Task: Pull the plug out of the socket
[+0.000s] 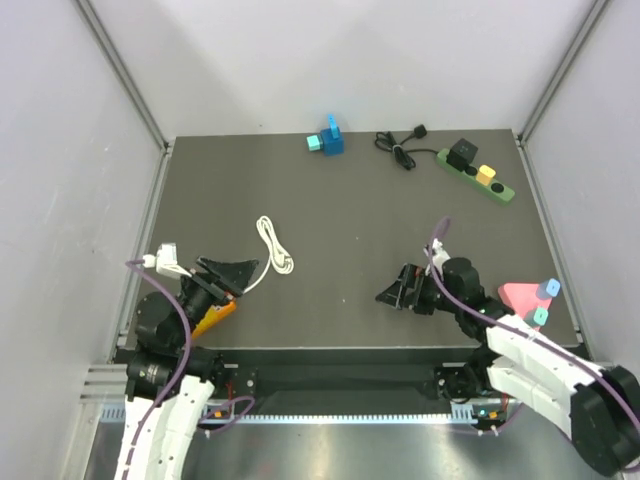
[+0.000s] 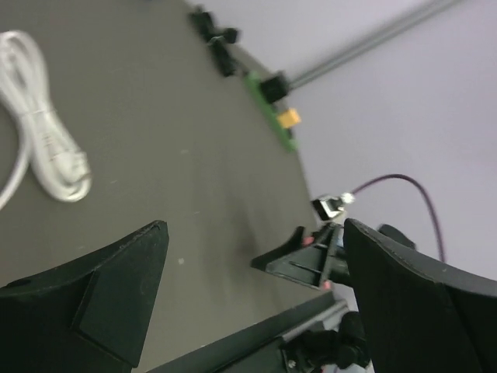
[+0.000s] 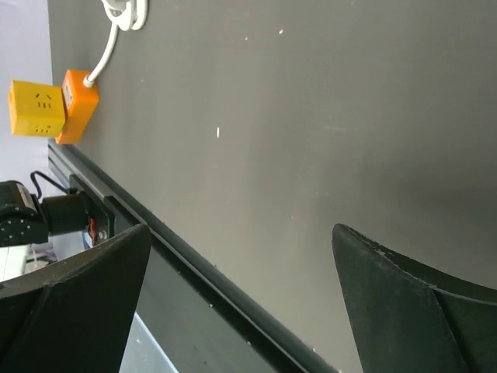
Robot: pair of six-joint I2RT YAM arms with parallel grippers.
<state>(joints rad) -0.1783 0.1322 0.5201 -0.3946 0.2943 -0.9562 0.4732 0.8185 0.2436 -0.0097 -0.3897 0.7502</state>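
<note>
My left wrist view is blurred, so one socket [image 2: 275, 118] shows there only as a green sliver, its outlets unreadable. From above, my left gripper [image 1: 230, 276] hides most of an orange socket [image 1: 216, 318]. The green socket lies near the far right corner of the table [image 1: 350, 220], a black plug [image 1: 460, 155] and a yellow plug [image 1: 486, 174] seated in it, well apart from both hands. My left gripper and right gripper [image 1: 394, 292] gape wide, holding nothing.

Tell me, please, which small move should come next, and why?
Probably reach the right claw, open and empty, left toward the orange socket: it lies on the left side, and a yellow plug stands on it untouched.
</note>
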